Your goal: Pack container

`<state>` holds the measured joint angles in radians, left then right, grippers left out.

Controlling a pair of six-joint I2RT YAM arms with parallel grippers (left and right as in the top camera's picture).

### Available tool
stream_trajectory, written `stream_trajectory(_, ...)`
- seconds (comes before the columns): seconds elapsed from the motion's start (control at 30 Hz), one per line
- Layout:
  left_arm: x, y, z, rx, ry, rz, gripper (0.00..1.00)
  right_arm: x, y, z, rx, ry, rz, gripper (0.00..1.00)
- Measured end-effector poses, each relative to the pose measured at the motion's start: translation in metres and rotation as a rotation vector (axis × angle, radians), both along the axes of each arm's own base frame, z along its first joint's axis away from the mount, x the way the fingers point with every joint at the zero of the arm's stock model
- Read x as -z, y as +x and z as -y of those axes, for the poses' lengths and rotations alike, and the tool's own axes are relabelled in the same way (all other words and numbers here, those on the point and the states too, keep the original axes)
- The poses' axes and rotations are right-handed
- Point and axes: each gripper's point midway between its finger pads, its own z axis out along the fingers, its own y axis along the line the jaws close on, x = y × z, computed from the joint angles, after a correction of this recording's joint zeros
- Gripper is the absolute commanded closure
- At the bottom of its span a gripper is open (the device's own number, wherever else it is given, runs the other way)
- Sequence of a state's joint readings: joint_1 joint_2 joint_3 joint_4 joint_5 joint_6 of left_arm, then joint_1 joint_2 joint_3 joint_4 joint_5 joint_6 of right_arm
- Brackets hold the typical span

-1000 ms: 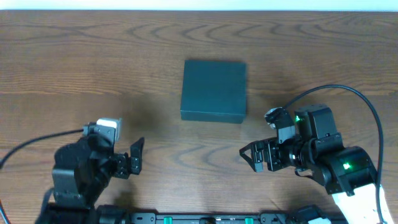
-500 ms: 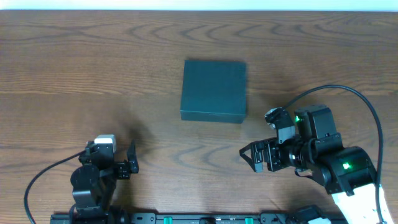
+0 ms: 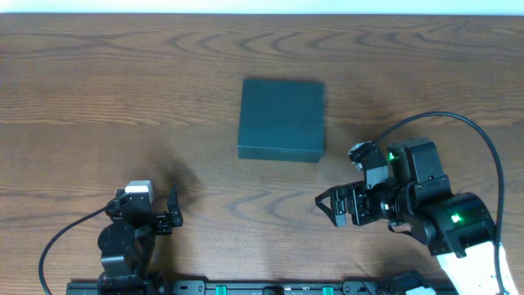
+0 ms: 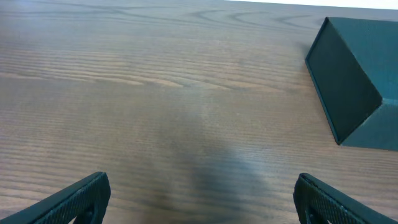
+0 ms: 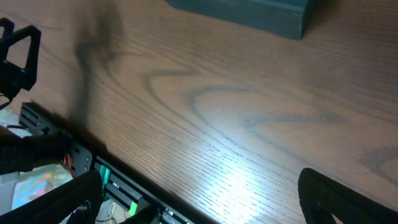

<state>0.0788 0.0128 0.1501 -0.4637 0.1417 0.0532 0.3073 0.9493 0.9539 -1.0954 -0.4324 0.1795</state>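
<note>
The container (image 3: 282,119) is a dark charcoal square box, lid closed, lying flat on the wooden table at centre back. Its near corner also shows at the right of the left wrist view, container (image 4: 357,81), and along the top edge of the right wrist view, container (image 5: 249,12). My left gripper (image 3: 173,210) is open near the front left, well short of the box, with only bare wood between its fingers (image 4: 81,196). My right gripper (image 3: 326,207) is open at the front right, pointing left, below the box's right corner and apart from it. Nothing is held.
A black rail (image 3: 262,287) with green lights runs along the table's near edge, also seen as the rail (image 5: 112,180) in the right wrist view. The right arm's black cable (image 3: 483,139) loops over the table at the right. The left arm (image 5: 18,50) shows far left.
The left arm has drawn back and folded toward the near edge, its gripper shifting slightly left and staying open. The right arm and the box have not moved.
</note>
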Motion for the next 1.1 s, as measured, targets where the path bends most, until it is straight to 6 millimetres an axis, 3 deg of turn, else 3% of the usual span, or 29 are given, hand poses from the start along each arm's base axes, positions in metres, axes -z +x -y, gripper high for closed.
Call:
stream_trajectory(0.87,0.0,0.0,0.0,0.0,0.0,0.0,0.05,0.0,0.001,0.001,0.001,-0.008,0.004,0.01)
stream_trajectory(1.0,0.0,0.0,0.0,0.0,0.0,0.0,0.05,0.003,0.014,0.015,0.041,-0.089,0.069,0.01)
stream_trajectory(1.1,0.0,0.0,0.0,0.0,0.0,0.0,0.05,-0.008,0.033,0.023,0.087,-0.107,0.241,0.01)
